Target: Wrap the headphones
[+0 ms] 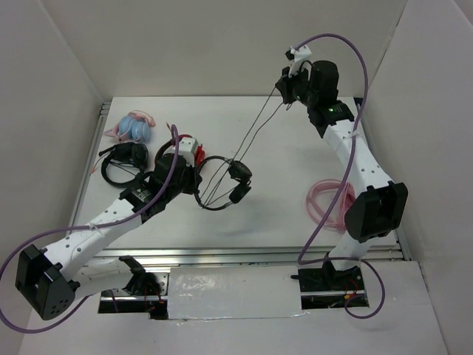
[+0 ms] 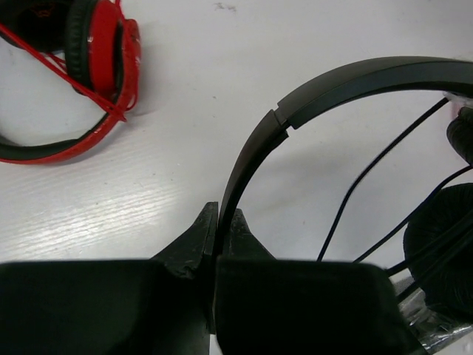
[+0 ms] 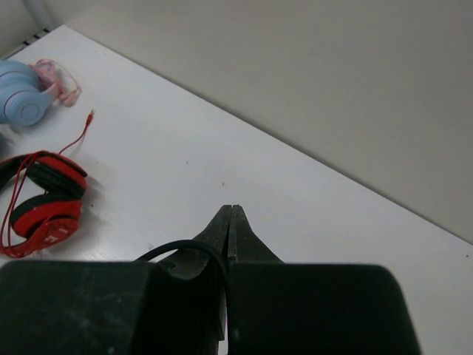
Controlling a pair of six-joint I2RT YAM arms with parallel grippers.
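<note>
Holds the headphones (image 1: pixel 240 171) just above desk (image 1: pixel 281 222) centre, with the left tool (image 2: pixel 222 214) pinched fully shut on the thin headband. Pinches the cable (image 1: pixel 259 129) in the right tool (image 3: pixel 231 211), closed tight and raised toward 1 o'clock, strands drawn taut.

Risks tugging the headband out of the left pinch by pulling harder. Risks losing the thin cable from the fingertips. Risks snagging the red-and-black headphones (image 2: pixel 96 44) nearby at 10 o'clock.

headphones (image 2: pixel 347 85): matt black plastic | table (image 2: pixel 244 59): smooth white, faint sheen | red headphones (image 2: pixel 111 41): glossy plastic | blue headphones (image 3: pixel 22 103): smooth plastic
</note>
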